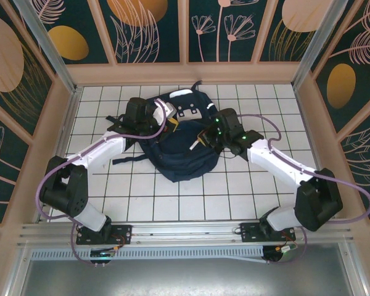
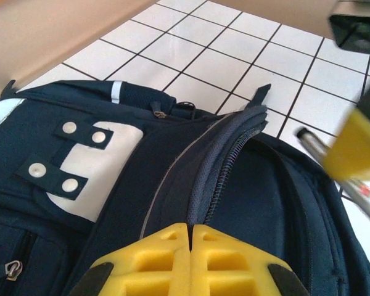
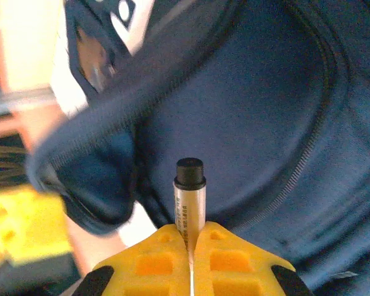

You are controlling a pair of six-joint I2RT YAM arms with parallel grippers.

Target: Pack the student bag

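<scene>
Navy-blue fabric backpack (image 1: 176,165) lies on white tiled table (image 1: 142,197), main compartment unzipped. Left hand (image 2: 190,237) clamped on its zipper edge, flap raised. Right hand (image 3: 190,240) grips silver black-capped pen (image 3: 190,197) over the opening, not inside yet.

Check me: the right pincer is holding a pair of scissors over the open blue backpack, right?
Not scissors. The right wrist view shows the right pincer holding a pen with a black cap over the open blue backpack.

Robot lab cell, gridded table (image 1: 149,198)
</scene>
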